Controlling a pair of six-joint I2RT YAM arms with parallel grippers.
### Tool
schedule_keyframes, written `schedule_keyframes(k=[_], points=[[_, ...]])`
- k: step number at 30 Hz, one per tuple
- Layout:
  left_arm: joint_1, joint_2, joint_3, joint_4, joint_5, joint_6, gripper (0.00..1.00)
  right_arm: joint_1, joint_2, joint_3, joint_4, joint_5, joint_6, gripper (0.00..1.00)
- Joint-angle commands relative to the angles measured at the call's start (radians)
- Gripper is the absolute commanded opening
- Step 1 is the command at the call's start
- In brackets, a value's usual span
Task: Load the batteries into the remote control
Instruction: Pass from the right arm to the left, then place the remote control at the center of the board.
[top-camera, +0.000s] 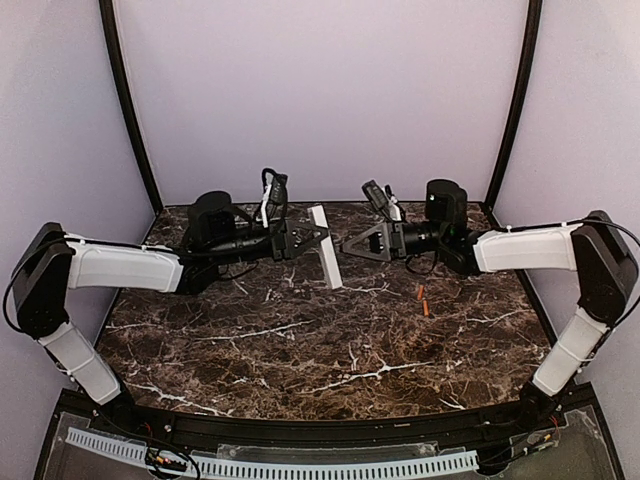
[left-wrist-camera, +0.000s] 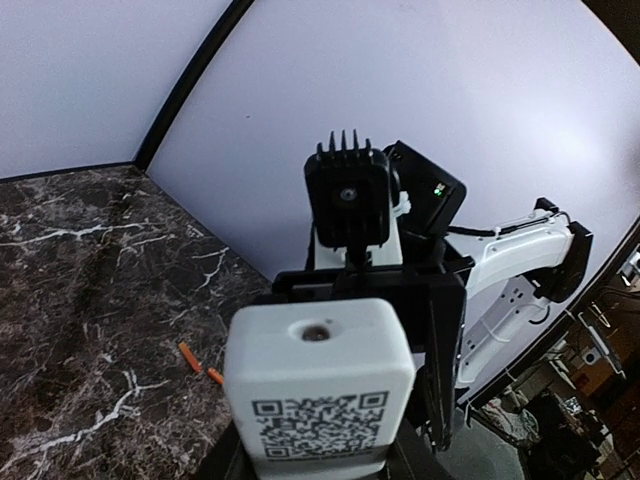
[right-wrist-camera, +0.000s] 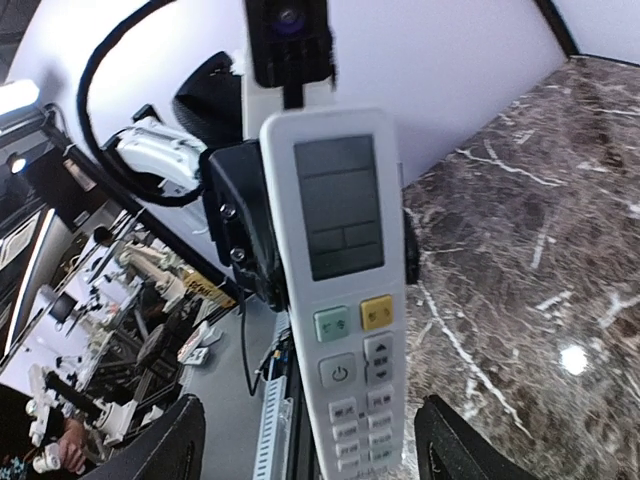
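Remote: slim white plastic remote control, grey screen and buttons facing the right wrist camera; held aloft at centre of the overhead view.
Left claw: left gripper grasping the remote.
Right claw: right gripper released, its fingers spread either side of the remote.
On table: two small orange-red cylindrical batteries lie on the dark marble table, right of centre.

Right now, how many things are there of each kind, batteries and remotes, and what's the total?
batteries: 2
remote control: 1
total: 3
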Motion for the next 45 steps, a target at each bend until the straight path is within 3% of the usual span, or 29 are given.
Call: schedule_keyframes(k=[1, 7, 10, 15, 27, 35, 42, 45], points=[[-0.005, -0.058, 0.102, -0.563, -0.122, 0.266, 0.19, -0.089, -0.119, -0.021, -0.242, 0.124, -0.162, 0.71], [-0.01, 0.04, 0.293, -1.082, -0.325, 0.445, 0.18, -0.133, -0.149, 0.017, -0.522, 0.302, -0.291, 0.71], [-0.014, 0.116, 0.38, -1.208, -0.405, 0.455, 0.16, -0.14, -0.14, 0.014, -0.547, 0.336, -0.301, 0.7], [-0.034, 0.231, 0.499, -1.347, -0.422, 0.413, 0.15, -0.145, -0.126, 0.008, -0.559, 0.353, -0.31, 0.69], [-0.043, 0.473, 0.672, -1.405, -0.384, 0.281, 0.19, -0.161, -0.133, -0.036, -0.562, 0.369, -0.332, 0.67], [-0.044, 0.547, 0.714, -1.399, -0.411, 0.237, 0.39, -0.17, -0.114, -0.038, -0.563, 0.381, -0.342, 0.66], [-0.045, 0.562, 0.708, -1.353, -0.36, 0.212, 0.48, -0.17, -0.046, -0.007, -0.566, 0.381, -0.353, 0.65], [-0.045, 0.555, 0.707, -1.348, -0.347, 0.209, 0.61, -0.17, -0.005, 0.015, -0.57, 0.379, -0.352, 0.64]])
